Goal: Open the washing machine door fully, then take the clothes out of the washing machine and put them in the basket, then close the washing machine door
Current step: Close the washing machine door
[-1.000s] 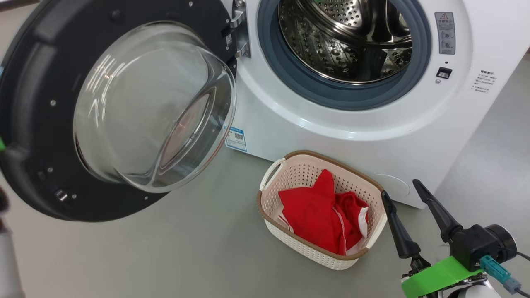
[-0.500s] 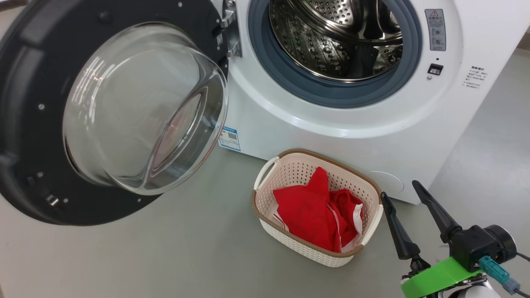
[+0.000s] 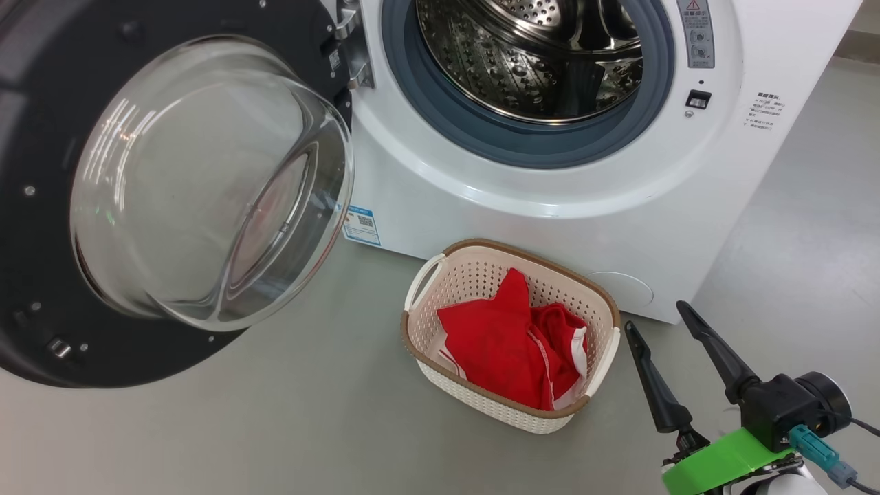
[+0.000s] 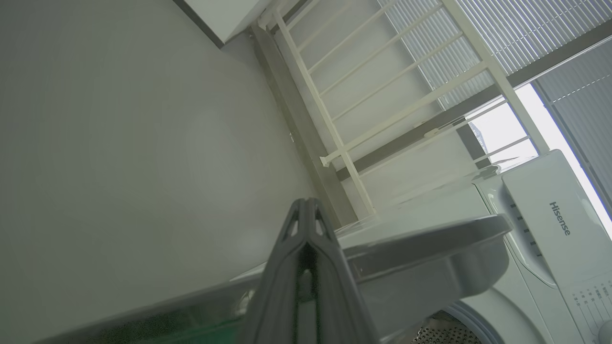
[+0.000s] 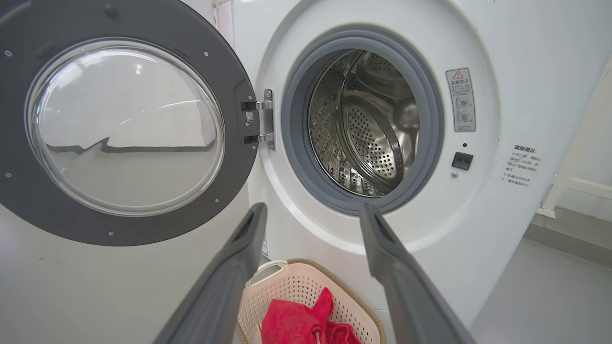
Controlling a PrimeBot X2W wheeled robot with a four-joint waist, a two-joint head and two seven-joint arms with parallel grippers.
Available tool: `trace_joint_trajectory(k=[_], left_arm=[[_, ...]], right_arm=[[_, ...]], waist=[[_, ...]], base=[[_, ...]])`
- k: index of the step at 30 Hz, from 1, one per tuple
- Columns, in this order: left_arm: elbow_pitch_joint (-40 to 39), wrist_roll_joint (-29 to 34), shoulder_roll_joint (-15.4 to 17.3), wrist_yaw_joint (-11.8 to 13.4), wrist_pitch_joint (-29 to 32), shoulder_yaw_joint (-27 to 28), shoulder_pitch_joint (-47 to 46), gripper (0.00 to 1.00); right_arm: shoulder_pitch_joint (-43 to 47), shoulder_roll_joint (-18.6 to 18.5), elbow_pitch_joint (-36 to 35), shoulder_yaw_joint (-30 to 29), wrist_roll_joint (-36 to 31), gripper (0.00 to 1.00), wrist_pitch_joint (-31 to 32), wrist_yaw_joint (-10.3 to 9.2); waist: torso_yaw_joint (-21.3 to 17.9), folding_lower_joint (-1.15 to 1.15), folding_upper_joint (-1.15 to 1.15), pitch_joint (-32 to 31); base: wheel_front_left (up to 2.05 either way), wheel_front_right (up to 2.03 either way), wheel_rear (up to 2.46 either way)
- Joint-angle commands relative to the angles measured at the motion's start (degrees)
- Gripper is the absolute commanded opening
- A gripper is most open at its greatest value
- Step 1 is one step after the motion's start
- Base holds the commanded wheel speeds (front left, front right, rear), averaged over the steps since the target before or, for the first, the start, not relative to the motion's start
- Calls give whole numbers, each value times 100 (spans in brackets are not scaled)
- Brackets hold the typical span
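Red clothes (image 3: 505,344) — bunched in cream basket (image 3: 481,275); black-rimmed door (image 3: 41,289) wide open

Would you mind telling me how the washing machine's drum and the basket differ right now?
The drum is shiny steel and round; the basket is cream plastic, rounded rectangular, with brown rim trim. The drum looks empty, while the basket holds the red clothes. The drum sits inside the washing machine; the basket stands on the floor before it. Both are perforated.
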Motion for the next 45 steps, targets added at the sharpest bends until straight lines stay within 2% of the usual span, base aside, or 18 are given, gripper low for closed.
trace_joint_trajectory(k=[1,14,23,31,37,45], left_arm=[[-107,-24,306,-84,102,6,-48,0],[-145,-422,164,-615,1135,-73,161,0],[-442,-852,-94,-795,1658,74,414,0],[-1011,-1206,-446,-764,2054,191,683,0],[-1609,-1224,-686,-753,2220,99,1007,0],[-2824,-1407,-1160,-521,2559,29,1624,0]], right_arm=[[-227,-93,-127,120,-2,100,-36,20],[-200,-17,-160,84,-9,100,-36,20],[-77,83,-251,-38,-22,100,-36,20],[-23,157,-256,-102,-27,100,-36,20],[-27,185,-240,-115,-25,100,-36,20],[-23,217,-247,-115,-22,100,-36,20]], waist=[[-2,0,0,-1],[104,0,0,-29],[190,0,0,-91],[274,0,0,-137],[293,0,0,-130],[256,0,0,-131]], base=[[0,0,0],[0,0,0],[0,0,0],[0,0,0],[0,0,0],[0,0,0]])
